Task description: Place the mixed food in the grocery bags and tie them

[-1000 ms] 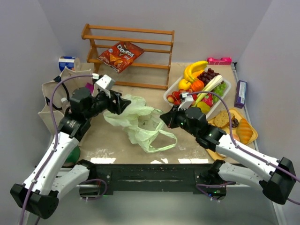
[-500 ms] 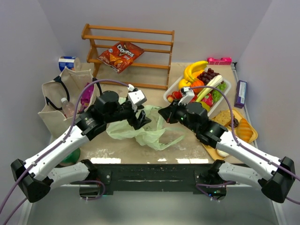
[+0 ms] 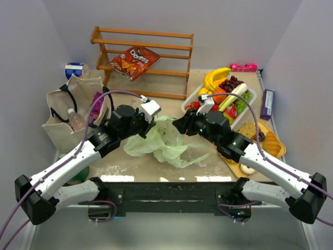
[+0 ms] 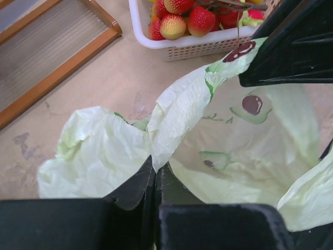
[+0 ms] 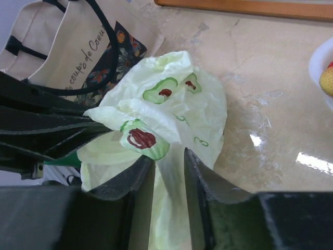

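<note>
Jaws of my left gripper (image 4: 155, 176) pinch the thin green bag (image 3: 169, 146), left of the fruit basket (image 3: 186, 105). My right gripper (image 5: 169, 172) stands slightly open, maybe touching it. Soft, slippery: I'd grab its rim.

Thin, crinkly pale green plastic bag (image 3: 166, 143), semi-translucent with a soft sheen, on a scuffed glossy beige tabletop (image 3: 130, 165). Also pictured: a beige woven-cloth tote bag (image 3: 57, 117), a smooth varnished brown wooden rack (image 3: 143, 34), a glossy red foil chip packet (image 3: 134, 60) and a white perforated plastic basket (image 4: 208, 47).
</note>
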### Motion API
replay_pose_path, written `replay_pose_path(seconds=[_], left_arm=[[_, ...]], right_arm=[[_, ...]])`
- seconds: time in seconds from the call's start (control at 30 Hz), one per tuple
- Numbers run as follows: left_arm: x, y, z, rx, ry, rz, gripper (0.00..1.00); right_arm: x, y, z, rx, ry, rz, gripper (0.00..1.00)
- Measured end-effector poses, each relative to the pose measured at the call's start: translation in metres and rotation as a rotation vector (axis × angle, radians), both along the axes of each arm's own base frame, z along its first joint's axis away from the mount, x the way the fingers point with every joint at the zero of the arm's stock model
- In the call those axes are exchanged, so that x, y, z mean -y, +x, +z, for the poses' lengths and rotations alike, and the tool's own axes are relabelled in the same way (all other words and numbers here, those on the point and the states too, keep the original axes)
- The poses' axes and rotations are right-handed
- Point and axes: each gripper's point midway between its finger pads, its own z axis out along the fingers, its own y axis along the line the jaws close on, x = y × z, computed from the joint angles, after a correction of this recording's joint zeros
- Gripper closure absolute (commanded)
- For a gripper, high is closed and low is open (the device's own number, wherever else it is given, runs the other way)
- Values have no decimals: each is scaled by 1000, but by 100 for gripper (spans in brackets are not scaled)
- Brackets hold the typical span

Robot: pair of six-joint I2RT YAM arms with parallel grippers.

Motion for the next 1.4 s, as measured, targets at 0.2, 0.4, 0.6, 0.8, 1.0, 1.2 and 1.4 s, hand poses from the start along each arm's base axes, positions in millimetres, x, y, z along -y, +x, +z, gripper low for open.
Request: replay_pose_path(seconds=[0.2,0.4,0.6,0.8,1.0,1.2,1.4], left_arm=[[-10,24,8,-92,-167,50,100],[-21,49,22,-193,-398,30,100],[-9,33,14,-296,-494,-91,100],[-11,30,15,-330,-547,-124,100],[-15,31,15,-357,-590,-147,100],[-16,28,16,-370,-607,-177,100],[-13,23,20,-365,-612,-224,100]], right_arm=[[8,-3,32,133,-64,45,31],[11,-27,80,315,-19,168,44],[-20,-43,80,354,-1,326,51],[-68,-64,44,302,-72,496,51],[-93,-66,12,234,-147,510,45],[-75,-25,-30,117,-288,265,38],[-53,6,-46,58,-333,109,27]])
